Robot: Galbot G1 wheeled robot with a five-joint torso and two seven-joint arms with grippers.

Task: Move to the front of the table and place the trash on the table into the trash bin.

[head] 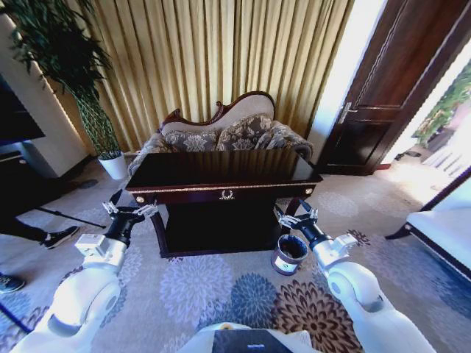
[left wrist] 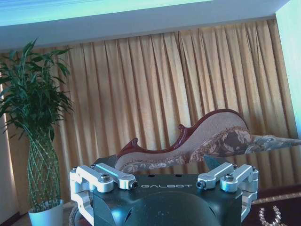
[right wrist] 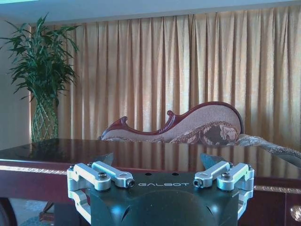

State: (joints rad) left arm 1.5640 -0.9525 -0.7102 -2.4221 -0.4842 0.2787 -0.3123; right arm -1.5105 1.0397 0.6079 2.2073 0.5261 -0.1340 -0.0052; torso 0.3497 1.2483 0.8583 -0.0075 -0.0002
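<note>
The dark glossy table [head: 221,170] stands straight ahead, with a gold ornament on its front rail; its top [right wrist: 141,153] also spreads out in the right wrist view. No trash shows on the tabletop. The trash bin [head: 289,254], round and dark with a silvery rim, sits on the carpet by the table's front right leg. My left gripper [head: 135,210] hangs open before the table's front left corner, holding nothing. My right gripper [head: 296,218] is open too, high above the bin. Both pairs of fingers spread wide in the wrist views [left wrist: 160,165] [right wrist: 157,160].
An ornate sofa [head: 228,132] backs against gold curtains behind the table. A tall plant in a white pot [head: 112,165] stands far left, a dark door [head: 383,95] far right. A white bench [head: 449,228] lies right; a person's shoe [head: 59,237] left. Patterned carpet lies in front.
</note>
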